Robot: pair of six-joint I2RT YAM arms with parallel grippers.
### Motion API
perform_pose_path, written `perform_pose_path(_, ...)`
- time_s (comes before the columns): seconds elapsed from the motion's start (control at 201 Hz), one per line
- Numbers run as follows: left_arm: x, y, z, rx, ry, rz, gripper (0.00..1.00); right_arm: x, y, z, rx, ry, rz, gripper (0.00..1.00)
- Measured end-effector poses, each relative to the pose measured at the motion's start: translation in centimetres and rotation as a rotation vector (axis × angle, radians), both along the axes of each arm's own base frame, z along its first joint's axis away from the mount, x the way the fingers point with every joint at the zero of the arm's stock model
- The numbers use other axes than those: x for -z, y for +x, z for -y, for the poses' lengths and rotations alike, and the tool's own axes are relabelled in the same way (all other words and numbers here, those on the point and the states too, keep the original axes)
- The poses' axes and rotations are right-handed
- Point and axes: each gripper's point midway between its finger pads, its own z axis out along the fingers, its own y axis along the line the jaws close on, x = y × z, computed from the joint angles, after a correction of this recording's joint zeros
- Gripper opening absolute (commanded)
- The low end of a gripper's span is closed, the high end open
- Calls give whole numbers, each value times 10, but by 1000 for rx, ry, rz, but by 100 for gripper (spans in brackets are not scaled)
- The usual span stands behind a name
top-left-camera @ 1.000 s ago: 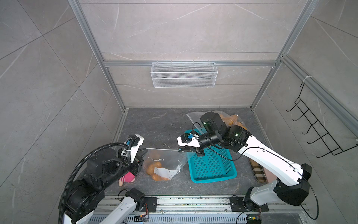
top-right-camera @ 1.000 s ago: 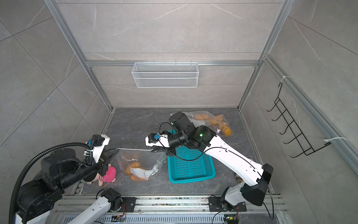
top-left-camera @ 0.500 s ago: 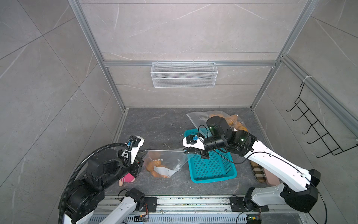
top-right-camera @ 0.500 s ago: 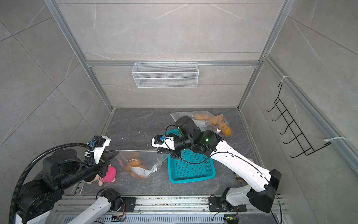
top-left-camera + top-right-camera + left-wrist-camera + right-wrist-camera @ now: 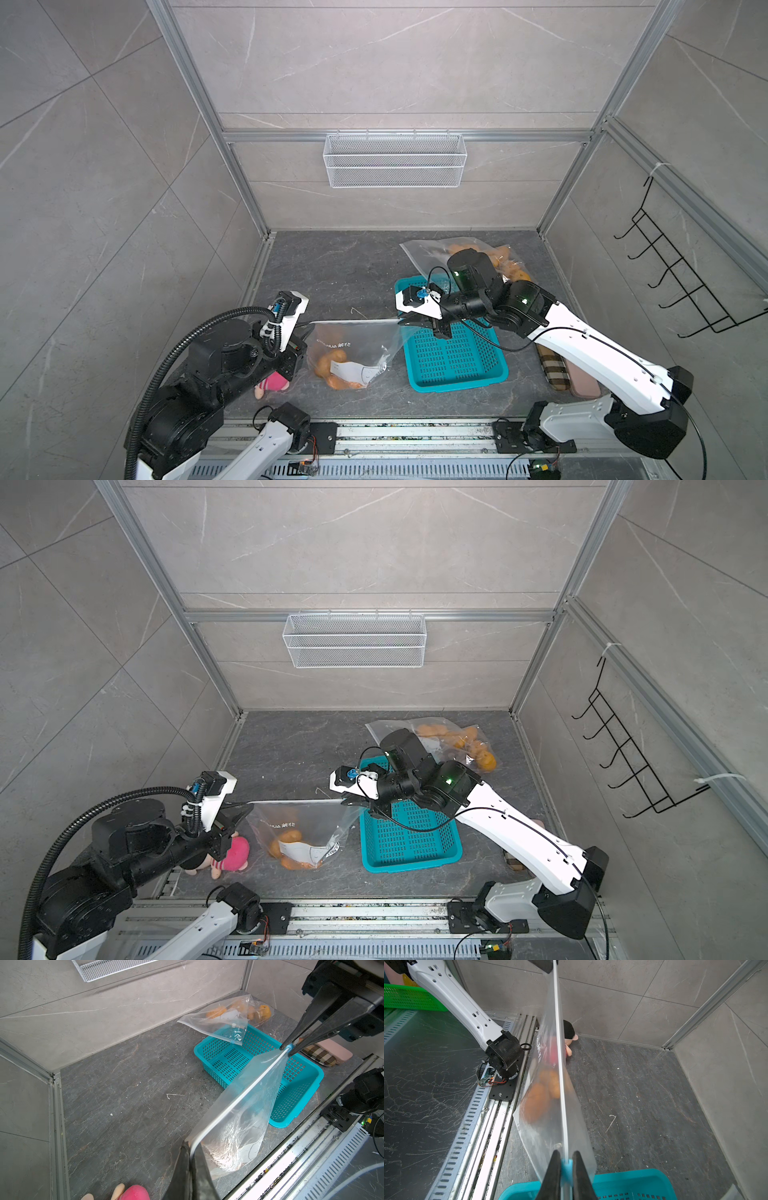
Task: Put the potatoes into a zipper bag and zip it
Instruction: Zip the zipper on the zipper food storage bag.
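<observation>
A teal perforated plastic basket [image 5: 457,386] sits on the dark grey stone-look desk [image 5: 332,270], right of centre. A pink plush toy [image 5: 232,854] lies near the desk's front left corner. A plaid fabric pouch [image 5: 555,372] and a pale pink case [image 5: 584,386] lie side by side just right of the basket. A white wire-mesh basket [image 5: 395,160] hangs on the back wall, a black wire hook rack [image 5: 681,282] on the right wall.

Orange-tan potatoes [image 5: 331,360] sit low in the zipper bag [image 5: 374,332] — top taut.
</observation>
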Motion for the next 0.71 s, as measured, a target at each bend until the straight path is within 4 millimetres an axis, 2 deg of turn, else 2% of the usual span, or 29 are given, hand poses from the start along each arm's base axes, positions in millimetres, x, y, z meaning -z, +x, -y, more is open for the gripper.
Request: perform_pose_path(0.707, 0, 2, -4, -23, 12, 5, 0, 12, 5, 15, 72, -62, -28, 2)
